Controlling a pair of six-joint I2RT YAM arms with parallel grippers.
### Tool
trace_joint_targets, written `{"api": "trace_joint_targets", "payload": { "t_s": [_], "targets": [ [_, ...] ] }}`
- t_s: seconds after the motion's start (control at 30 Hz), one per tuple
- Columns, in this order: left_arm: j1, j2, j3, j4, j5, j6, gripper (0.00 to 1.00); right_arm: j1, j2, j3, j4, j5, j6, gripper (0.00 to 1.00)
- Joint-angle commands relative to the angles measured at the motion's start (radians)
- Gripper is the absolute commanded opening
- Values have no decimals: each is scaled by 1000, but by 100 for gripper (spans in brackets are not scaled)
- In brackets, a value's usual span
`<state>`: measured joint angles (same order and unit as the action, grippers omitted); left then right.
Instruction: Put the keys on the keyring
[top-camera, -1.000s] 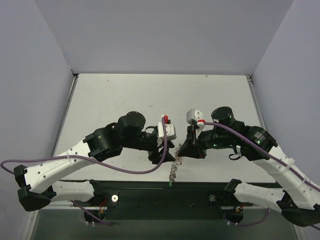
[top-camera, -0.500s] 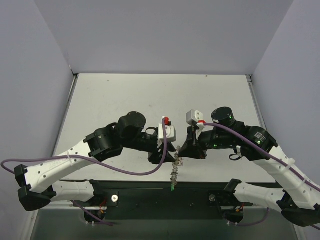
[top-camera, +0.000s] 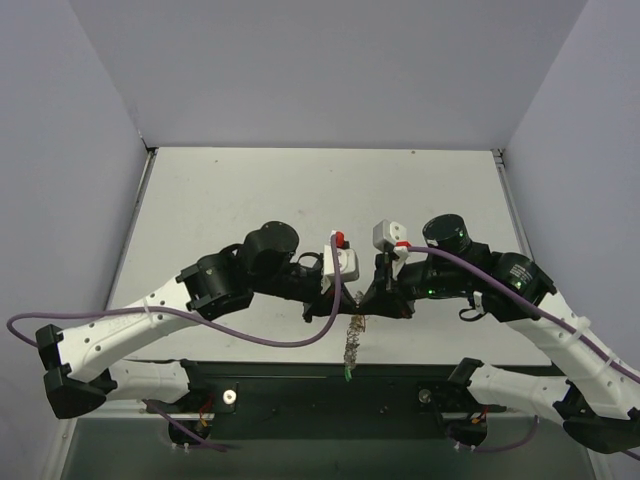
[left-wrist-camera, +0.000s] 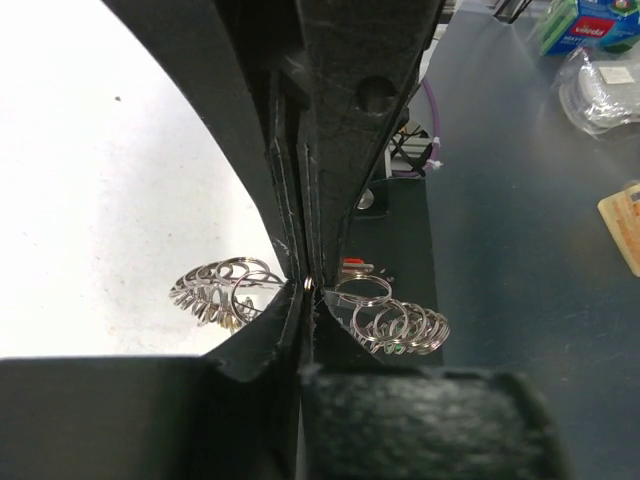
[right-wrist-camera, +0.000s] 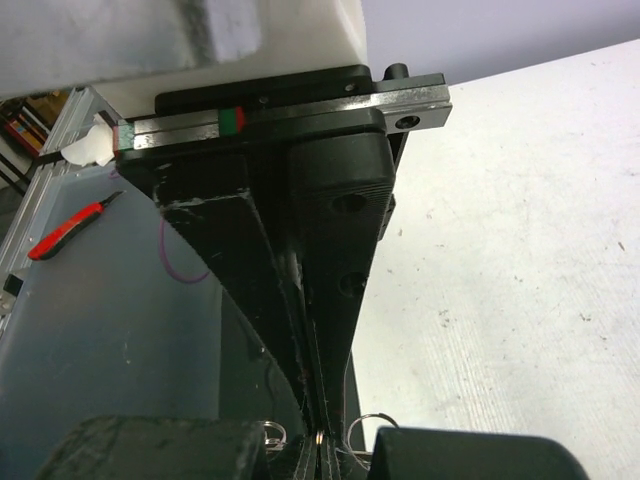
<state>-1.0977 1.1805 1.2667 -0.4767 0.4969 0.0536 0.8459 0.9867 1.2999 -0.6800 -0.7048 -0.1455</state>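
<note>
Your left arm slid in toward the right one, and the left end effector (left-wrist-camera: 307, 292) has snapped shut on the keyring (left-wrist-camera: 400, 325). The right end effector (right-wrist-camera: 320, 438) pinches it too, tip to tip, and the ring dangles by the near edge of the tabletop (top-camera: 250, 195).

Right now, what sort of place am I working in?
Most likely a robot lab test cell: plain grey walls box in a white table, the left arm and right arm are bolted to a dark rail at its near edge, and boxed supplies lie on a dark surface beyond.
</note>
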Motion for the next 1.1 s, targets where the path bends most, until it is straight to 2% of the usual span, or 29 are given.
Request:
{"api": "trace_joint_targets", "payload": {
  "t_s": [0.0,0.17,0.23,0.27,0.33,0.37,0.47,0.63,0.8,1.0,1.07],
  "targets": [
    [-1,13,31,46,37,6,0,10,-19,29,53,-25,-8,0],
    [-2,-2,8,78,19,-1,0,10,-48,13,91,20,0,1],
    [-1,-16,-16,98,8,-8,0,10,-81,-7,112,48,13,17],
    [-1,-34,-26,127,-16,-17,0,10,-94,-14,137,73,15,35],
    [-1,-67,-52,162,-32,-23,0,9,-124,-37,158,108,30,51],
    [-1,-76,-78,194,-50,-32,0,9,-134,-45,175,134,32,63],
    [-2,-108,-111,242,-80,-41,0,10,-161,-63,194,159,43,73],
    [-1,-146,-154,324,-112,-49,0,10,-164,-74,200,154,52,72],
    [-2,-185,-210,418,-123,-87,0,9,-137,-90,218,133,75,63],
    [-1,-193,-199,426,-120,-77,0,9,-108,-106,257,125,90,57],
    [-2,-194,-201,431,-110,-74,0,8,-103,-109,264,122,90,52]
  ]
}}
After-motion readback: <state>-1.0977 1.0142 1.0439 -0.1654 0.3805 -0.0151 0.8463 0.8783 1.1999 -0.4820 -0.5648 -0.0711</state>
